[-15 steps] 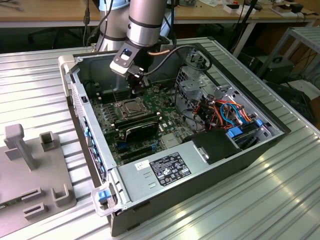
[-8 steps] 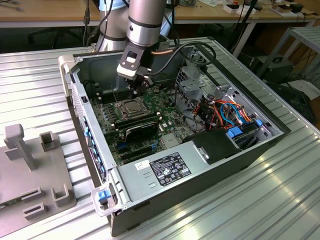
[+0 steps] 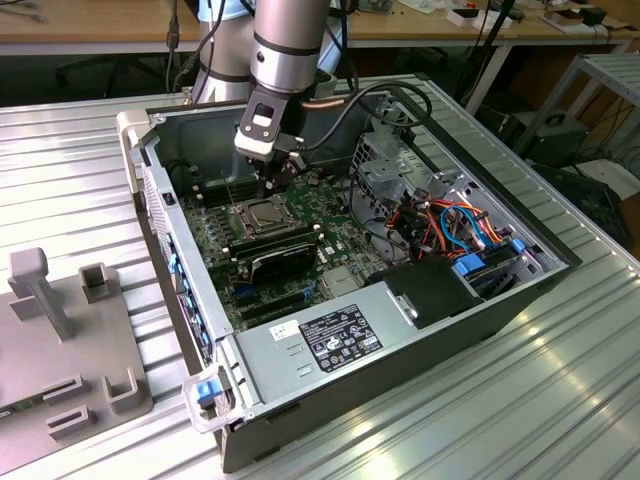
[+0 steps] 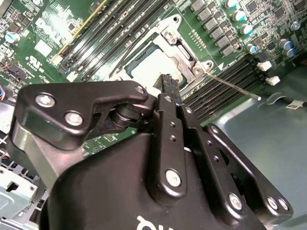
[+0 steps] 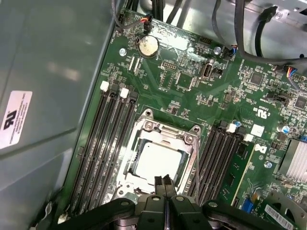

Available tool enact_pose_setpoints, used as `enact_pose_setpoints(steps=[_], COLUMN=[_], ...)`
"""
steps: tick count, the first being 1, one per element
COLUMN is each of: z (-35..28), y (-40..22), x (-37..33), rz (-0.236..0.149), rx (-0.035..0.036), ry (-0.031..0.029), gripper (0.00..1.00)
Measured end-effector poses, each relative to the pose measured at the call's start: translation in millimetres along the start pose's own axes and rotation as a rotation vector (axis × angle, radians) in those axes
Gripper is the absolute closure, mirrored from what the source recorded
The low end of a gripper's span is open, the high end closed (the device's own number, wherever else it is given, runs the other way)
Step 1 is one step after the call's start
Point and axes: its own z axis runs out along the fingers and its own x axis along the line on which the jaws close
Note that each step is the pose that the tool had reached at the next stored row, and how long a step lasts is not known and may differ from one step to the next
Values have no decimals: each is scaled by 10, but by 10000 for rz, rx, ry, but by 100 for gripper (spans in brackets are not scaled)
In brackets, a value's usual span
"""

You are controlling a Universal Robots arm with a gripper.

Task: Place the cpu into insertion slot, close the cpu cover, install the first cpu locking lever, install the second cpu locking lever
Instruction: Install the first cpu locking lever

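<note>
cpu (image 5: 158, 160) seated under lowered cpu cover (image 5: 165, 130) | gripper (image 5: 165, 182) closed together, nothing clamped | locking lever (image 4: 235, 86) judged unlatched; should be pressed down squarely, slippage avoided

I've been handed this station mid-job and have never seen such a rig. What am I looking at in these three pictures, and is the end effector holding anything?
The exterior view shows one robot arm reaching down into an open computer case that lies on a ribbed metal table. The two wrist views come from cameras riding on the arm, looking past its end effector at the green board. There the cpu lies framed by the cpu cover. The end effector's fingers are pressed together near the chip's edge, and I see nothing between them. In the second wrist view, a thin lever sticks out beside the socket.
</note>
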Motion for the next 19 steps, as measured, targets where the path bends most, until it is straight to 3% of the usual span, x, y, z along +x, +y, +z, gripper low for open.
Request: enact_pose_setpoints(steps=[5, 7, 14, 19], z=[4, 1, -4, -54], y=[-88, -94, -95, -98], x=[4, 4, 4, 1], rz=[-158, -278, -1409, -2053], rx=[-43, -53, -100, -129], ry=[-19, -27, -82, -113], gripper=[89, 89, 89, 89])
